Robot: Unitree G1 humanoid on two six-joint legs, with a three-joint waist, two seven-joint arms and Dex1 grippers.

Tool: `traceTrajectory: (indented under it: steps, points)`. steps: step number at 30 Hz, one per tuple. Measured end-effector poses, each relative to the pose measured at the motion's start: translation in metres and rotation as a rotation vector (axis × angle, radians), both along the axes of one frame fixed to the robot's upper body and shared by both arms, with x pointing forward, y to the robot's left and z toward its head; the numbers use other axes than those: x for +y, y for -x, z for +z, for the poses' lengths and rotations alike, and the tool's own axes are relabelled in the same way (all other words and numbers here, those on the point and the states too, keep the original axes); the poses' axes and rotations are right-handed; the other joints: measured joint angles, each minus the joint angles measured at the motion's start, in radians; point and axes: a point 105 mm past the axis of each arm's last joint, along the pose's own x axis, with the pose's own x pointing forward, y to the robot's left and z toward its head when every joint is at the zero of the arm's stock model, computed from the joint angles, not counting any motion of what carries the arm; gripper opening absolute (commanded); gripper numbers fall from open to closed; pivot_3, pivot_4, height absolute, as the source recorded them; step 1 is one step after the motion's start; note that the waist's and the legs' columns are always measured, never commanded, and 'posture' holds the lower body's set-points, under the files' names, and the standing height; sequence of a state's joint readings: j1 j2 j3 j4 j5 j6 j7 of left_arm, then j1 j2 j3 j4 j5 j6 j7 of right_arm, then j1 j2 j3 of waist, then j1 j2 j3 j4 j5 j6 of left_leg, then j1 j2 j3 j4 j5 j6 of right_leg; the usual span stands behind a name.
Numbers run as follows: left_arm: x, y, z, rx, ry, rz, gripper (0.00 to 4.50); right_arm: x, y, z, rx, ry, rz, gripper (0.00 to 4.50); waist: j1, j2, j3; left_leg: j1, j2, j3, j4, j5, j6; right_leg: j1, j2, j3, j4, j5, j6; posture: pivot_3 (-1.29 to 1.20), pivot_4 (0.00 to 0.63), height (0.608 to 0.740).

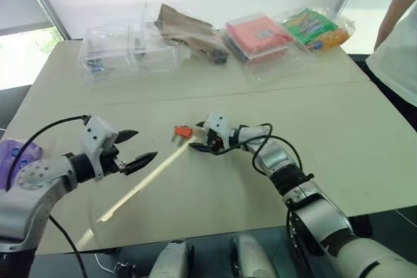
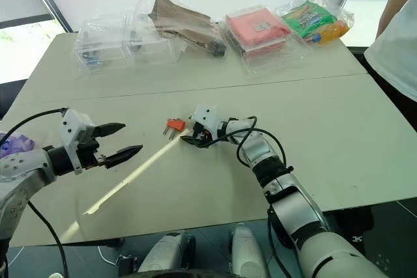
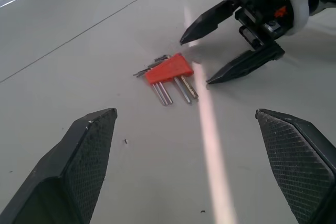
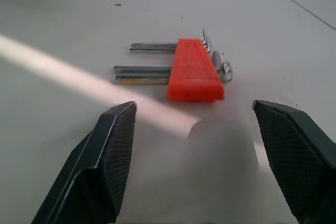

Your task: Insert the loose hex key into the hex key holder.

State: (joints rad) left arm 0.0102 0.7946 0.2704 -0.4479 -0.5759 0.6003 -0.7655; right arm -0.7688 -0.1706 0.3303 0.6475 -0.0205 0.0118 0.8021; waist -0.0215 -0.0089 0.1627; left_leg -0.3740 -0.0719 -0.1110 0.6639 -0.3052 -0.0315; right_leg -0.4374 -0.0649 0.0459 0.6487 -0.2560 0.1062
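While spreading wide and gripping nothing, right fingers (image 4: 118, 150) flanking the hex key holder (image 4: 194, 70) from just beside it, tips hovering close over the worktop (image 1: 339, 128). Right gripper (image 1: 201, 139) reaching in from the robot's right side, wrist cable looping behind. Lying flat near the worktop's middle, holder showing as a red-orange block with several thin metal keys poking out of both ends, long shafts on one side and short bent heads on the other. Crossing just next to the holder, a pale bright streak (image 1: 140, 183) running over the surface toward the near edge. Loose hex key: too small to tell apart from the keys in the block.

Standing well apart to the robot's left, left gripper (image 1: 142, 148) also gaping wide and empty, left fingers (image 3: 79, 166) pointing toward the holder.

Sitting along the far edge: clear plastic boxes (image 1: 120, 50), a brown paper bag (image 1: 186, 30), a pink-red packet (image 1: 259, 36), a green packet (image 1: 313, 27). Standing at the far right corner, a person in a white top (image 1: 397, 56).
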Motion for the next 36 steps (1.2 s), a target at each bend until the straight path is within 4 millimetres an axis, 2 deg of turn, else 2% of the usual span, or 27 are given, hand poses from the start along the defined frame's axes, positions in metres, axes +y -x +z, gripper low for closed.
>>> traceTrajectory:
  steps: [8,18,21,25,31,33,36]
  points:
    - [-0.004,0.001,0.004,-0.027,-0.019,-0.008,4.42,0.005,-0.008,0.0,-0.026,0.003,-0.025,3.67,0.0,0.0,0.0,0.0,0.0,0.0,0.0,0.0,0.0,0.0,0.0,0.0,0.0,0.0,0.0,0.0,0.15,0.74]
    - [-0.003,0.0,0.005,-0.046,-0.039,-0.002,4.42,0.005,-0.009,-0.002,-0.031,0.02,-0.006,3.67,0.0,0.0,0.0,0.0,0.0,0.0,0.0,0.0,0.0,0.0,0.0,0.0,0.0,0.0,0.0,0.0,0.15,0.74]
    - [-0.003,0.0,0.005,-0.049,-0.045,0.001,4.5,0.006,-0.007,-0.003,-0.025,0.026,0.01,2.83,0.0,0.0,0.0,0.0,0.0,0.0,0.0,0.0,0.0,0.0,0.0,0.0,0.0,0.0,0.0,0.0,0.15,0.74]
    - [-0.002,0.0,0.005,-0.052,-0.046,0.005,4.5,0.009,-0.003,-0.006,-0.017,0.048,0.046,0.99,0.001,0.0,-0.001,0.001,0.0,0.0,0.0,0.0,0.0,0.001,0.0,0.0,0.0,0.0,0.0,0.0,0.15,0.74]
    - [-0.002,0.0,0.005,-0.054,-0.047,0.007,4.5,0.009,-0.003,-0.005,-0.053,0.064,0.052,0.99,0.001,0.001,-0.001,0.001,0.0,-0.001,0.0,0.0,0.0,0.001,0.0,0.0,0.0,0.0,0.0,0.0,0.15,0.74]
    - [-0.003,-0.001,0.006,-0.055,-0.042,0.005,4.5,0.008,-0.006,-0.001,-0.133,0.085,0.033,0.99,0.002,0.001,-0.001,0.001,0.0,-0.001,0.0,0.0,0.0,0.001,0.0,0.0,0.0,0.0,0.0,0.0,0.15,0.74]
    - [-0.004,-0.01,0.02,-0.082,0.004,-0.007,4.5,-0.018,-0.022,0.023,-0.416,0.173,-0.056,0.99,0.015,0.001,0.0,-0.002,-0.002,-0.002,0.001,0.001,-0.002,0.0,0.0,-0.002,0.001,0.0,0.0,0.0,0.15,0.74]
